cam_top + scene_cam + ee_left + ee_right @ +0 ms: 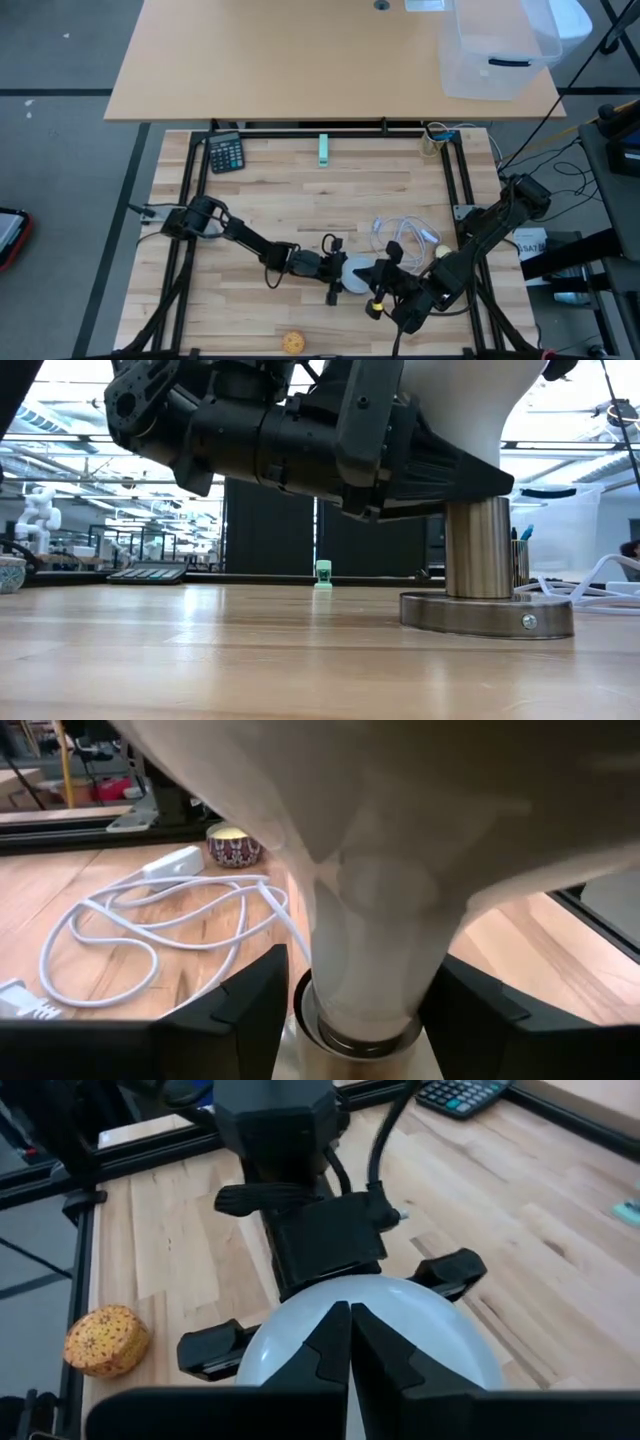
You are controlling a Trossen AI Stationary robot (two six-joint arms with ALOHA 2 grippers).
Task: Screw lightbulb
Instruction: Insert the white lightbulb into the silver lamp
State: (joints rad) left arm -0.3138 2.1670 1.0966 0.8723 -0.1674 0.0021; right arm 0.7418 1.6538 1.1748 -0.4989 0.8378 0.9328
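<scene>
Left gripper (330, 1320): fingers spread either side of the lightbulb (370, 1330), apparently just off the glass.
Lightbulb: upright, screw base seated in the metal socket (480, 560) on its round base.
Right gripper (385, 280): fingers closed, empty, just beside the bulb.
Technique: regrip squarely around the globe, turn gently about the socket's axis, never tilting.

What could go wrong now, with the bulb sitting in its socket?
The left claw has its fingers spread around the lightbulb; a slipping grip might leave the bulb loose in the metal socket. The shut right claw hovers at the bulb's globe and might bump it. The white cable lying beside the base might snag an arm.
</scene>
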